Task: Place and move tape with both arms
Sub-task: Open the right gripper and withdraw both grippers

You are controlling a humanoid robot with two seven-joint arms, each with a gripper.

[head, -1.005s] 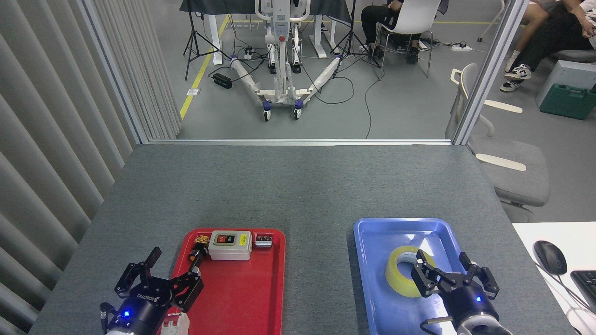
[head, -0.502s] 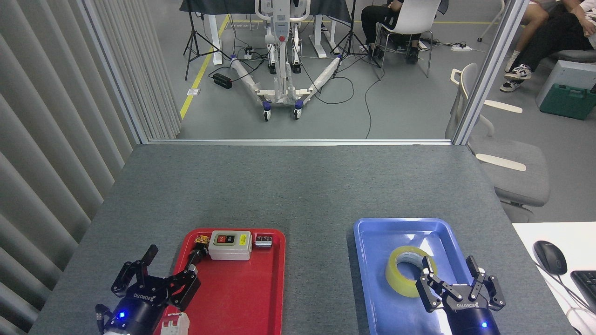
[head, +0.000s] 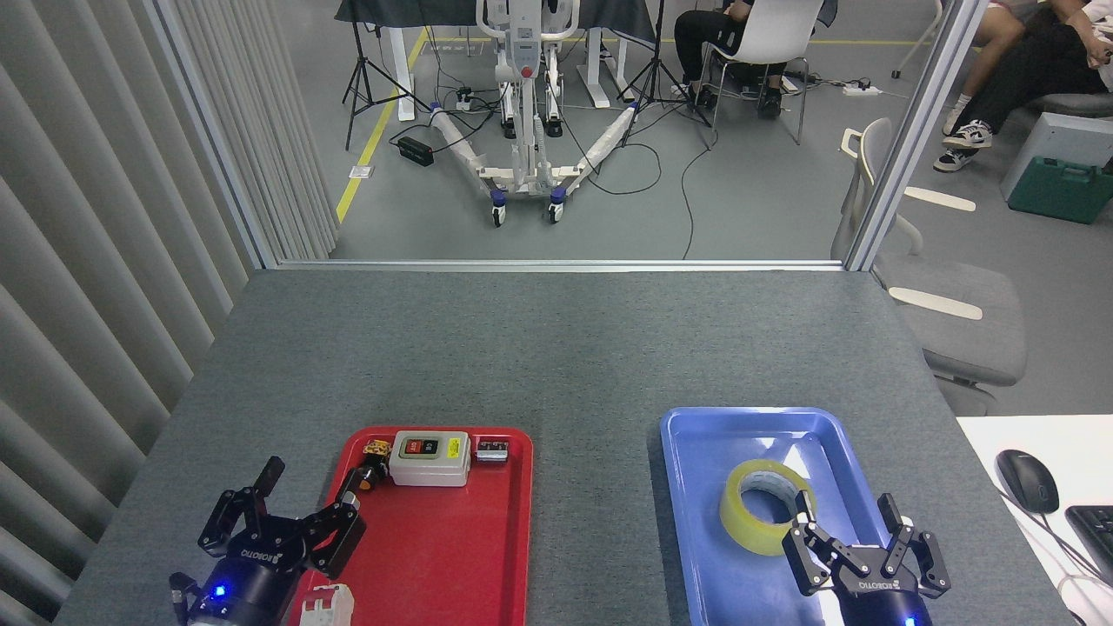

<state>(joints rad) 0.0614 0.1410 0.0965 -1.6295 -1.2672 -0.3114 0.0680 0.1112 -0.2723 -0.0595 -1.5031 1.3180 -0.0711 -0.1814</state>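
From our head view we look down on a grey felt-covered surface [head: 556, 348]. At about 7 o'clock, our left end effector [head: 304, 497] hovers at the left edge of a red tray [head: 452, 556], its two black fingers spread wide and holding nothing. The tray carries a white switch box [head: 429, 457] with red and black buttons at its far end, with small parts on either side of it, likely parked there out of the way. At about 5 o'clock sits a blue tray [head: 696, 487], and in it lies the tape [head: 763, 506], a yellow roll lying flat with its core hole facing up, which leaves its wall free for a grasp. Our right end effector [head: 848, 532] hangs just beside the roll at its 4 o'clock side, fingers wide apart, empty and seemingly not touching it.
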